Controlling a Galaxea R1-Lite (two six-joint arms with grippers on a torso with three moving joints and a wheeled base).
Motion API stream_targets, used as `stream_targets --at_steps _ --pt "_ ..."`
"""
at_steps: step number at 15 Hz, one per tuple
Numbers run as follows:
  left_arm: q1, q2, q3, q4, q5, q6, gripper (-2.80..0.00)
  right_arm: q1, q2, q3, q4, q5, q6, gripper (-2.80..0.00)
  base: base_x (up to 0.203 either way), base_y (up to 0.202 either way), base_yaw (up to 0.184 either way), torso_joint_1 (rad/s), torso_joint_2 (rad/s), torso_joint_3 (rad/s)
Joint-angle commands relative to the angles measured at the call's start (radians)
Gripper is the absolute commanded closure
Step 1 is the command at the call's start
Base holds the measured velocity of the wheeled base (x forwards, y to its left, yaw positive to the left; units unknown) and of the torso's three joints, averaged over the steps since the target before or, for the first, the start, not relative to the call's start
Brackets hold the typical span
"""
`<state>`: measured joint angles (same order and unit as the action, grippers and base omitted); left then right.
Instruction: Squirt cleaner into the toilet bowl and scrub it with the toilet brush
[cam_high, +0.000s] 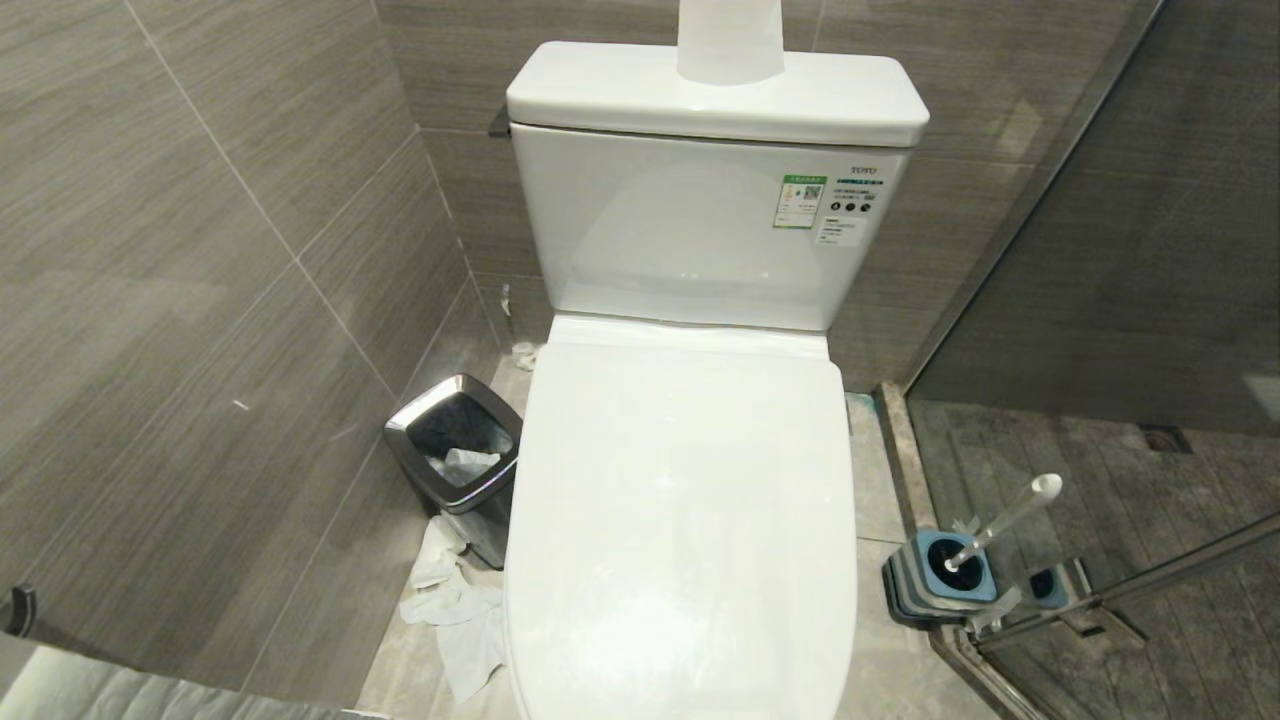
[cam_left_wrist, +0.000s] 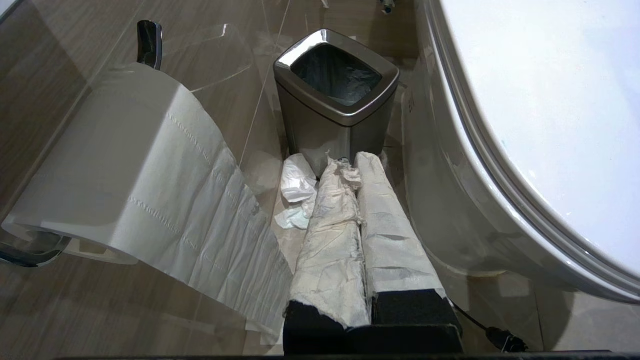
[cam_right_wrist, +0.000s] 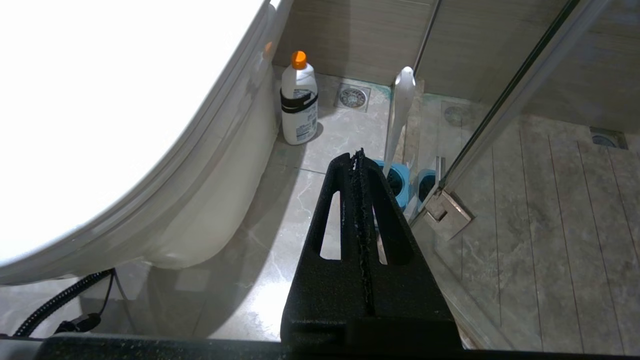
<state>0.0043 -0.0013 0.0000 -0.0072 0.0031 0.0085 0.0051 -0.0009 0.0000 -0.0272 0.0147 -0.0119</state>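
Note:
The white toilet bowl (cam_high: 680, 520) stands in the middle with its lid down, so the basin is hidden; its side also shows (cam_left_wrist: 550, 125) (cam_right_wrist: 100, 125). The cleaner stands by the toilet's right base. The toilet brush (cam_high: 1005, 520) leans in its square blue holder (cam_high: 955, 575) on the floor to the right, against the glass door. My right gripper (cam_right_wrist: 357, 155) hangs shut and empty over the floor, just short of the brush (cam_right_wrist: 400, 110) and holder (cam_right_wrist: 397, 180). My left gripper (cam_left_wrist: 356, 162), its fingers wrapped in white paper, is shut and empty beside the toilet's left flank.
A chrome-rimmed bin (cam_high: 455, 460) (cam_left_wrist: 335, 85) stands left of the toilet, with crumpled paper (cam_high: 455, 610) on the floor. A toilet-paper roll (cam_left_wrist: 125, 165) hangs on the left wall. A white, orange-capped bottle (cam_right_wrist: 299, 100) stands by the toilet's right base. A glass shower door (cam_high: 1100, 300) closes the right.

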Motion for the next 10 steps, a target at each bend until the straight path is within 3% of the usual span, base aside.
stream_targets --at_steps 1,10 --pt "0.0 0.001 0.006 0.0 0.0 -0.001 0.0 0.001 -0.001 0.012 0.0 0.001 0.0 0.0 0.0 0.0 0.0 0.0 0.0 0.0" --pt "0.0 0.001 0.008 0.0 0.0 -0.001 0.0 0.001 -0.001 0.012 0.0 0.001 0.0 0.0 0.0 0.0 0.0 0.0 0.0 0.0"
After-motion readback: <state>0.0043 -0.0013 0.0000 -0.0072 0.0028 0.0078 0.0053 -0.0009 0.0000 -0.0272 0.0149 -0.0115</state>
